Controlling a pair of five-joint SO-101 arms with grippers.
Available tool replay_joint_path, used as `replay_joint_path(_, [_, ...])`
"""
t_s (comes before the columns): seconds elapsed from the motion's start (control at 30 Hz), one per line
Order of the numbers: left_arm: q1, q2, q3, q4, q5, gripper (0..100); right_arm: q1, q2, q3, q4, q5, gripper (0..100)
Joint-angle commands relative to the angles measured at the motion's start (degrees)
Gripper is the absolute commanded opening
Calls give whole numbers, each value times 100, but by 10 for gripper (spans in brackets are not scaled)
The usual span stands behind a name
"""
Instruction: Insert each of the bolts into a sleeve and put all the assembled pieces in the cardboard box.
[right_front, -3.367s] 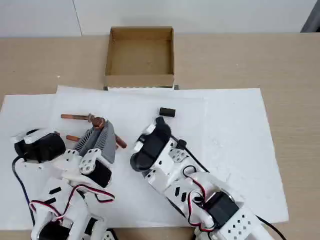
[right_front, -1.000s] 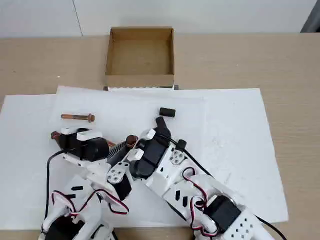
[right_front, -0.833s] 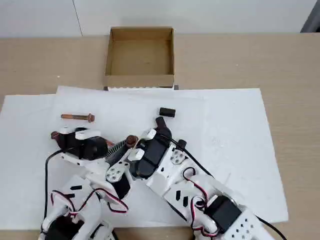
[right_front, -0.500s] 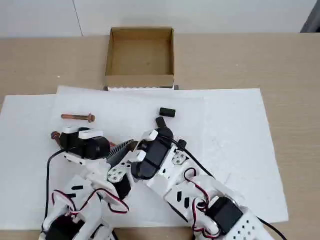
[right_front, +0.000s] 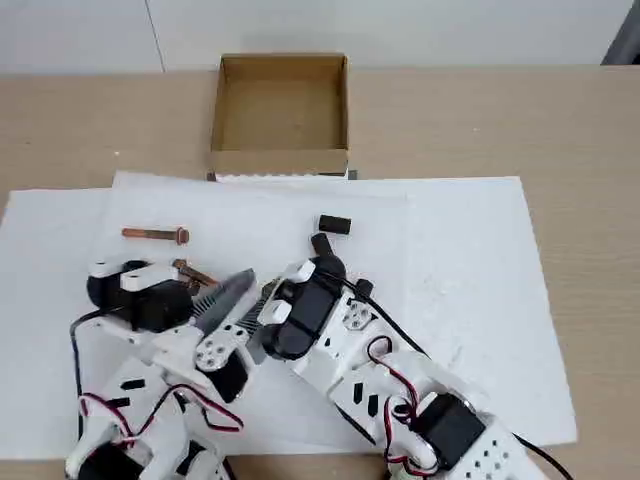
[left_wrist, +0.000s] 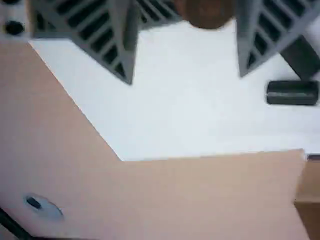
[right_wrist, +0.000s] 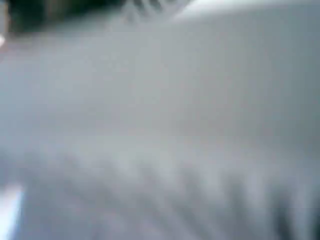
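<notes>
My left gripper (right_front: 238, 293) lies low at the left of the paper, its grey ribbed fingers (left_wrist: 115, 40) open; a copper bolt's head (left_wrist: 205, 10) shows between them in the left wrist view. Two more bolts lie on the paper: one (right_front: 152, 234) to the far left, one (right_front: 195, 272) beside the left arm. A black sleeve (right_front: 334, 224) (left_wrist: 292, 92) lies past both arms. My right arm (right_front: 300, 305) rests close beside the left gripper; a dark sleeve-like piece (right_front: 320, 243) sticks out at its far end, its hold hidden. The cardboard box (right_front: 280, 160) stands empty at the back.
A white paper sheet (right_front: 450, 260) covers the wooden table (right_front: 560, 120); its right half is bare. Both arms crowd the near left and middle. The right wrist view is a grey blur very close to a surface.
The left gripper, after carrying a bolt from the bolt pile to the right arm, has drawn back to the left. The loose bolt beside it is uncovered. The right arm barely shifted.
</notes>
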Motion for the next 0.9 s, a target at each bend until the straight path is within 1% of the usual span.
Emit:
replay_joint_path(0.0, [-334, -26, -251, 0, -299, 129, 4, -127, -70, -127, 62, 2])
replay_joint_path(0.07, [-571, -35, -251, 0, -484, 100, 40, -127, -70, -127, 53, 2])
replay_joint_path(0.17, [-888, -35, -242, 18, -774, 2, 321, -127, -70, -127, 53, 2])
replay_joint_path(0.33, [-1415, -44, -163, 26, -1363, 6, 1191, -127, -70, -127, 44, 2])
replay_joint_path(0.47, [-1978, -44, 338, 26, -1881, 6, 1982, -127, -70, -127, 26, 2])
replay_joint_path(0.6, [-2532, -44, 778, 26, -2154, 6, 2756, -92, -53, 22, 18, 3])
replay_joint_path(0.73, [-2664, -44, 1349, 26, -2198, 6, 3336, -136, 229, 409, 9, 4])
replay_joint_path(0.87, [-2646, -44, 1912, 0, -2356, 6, 3547, -110, 334, 541, -105, 4])
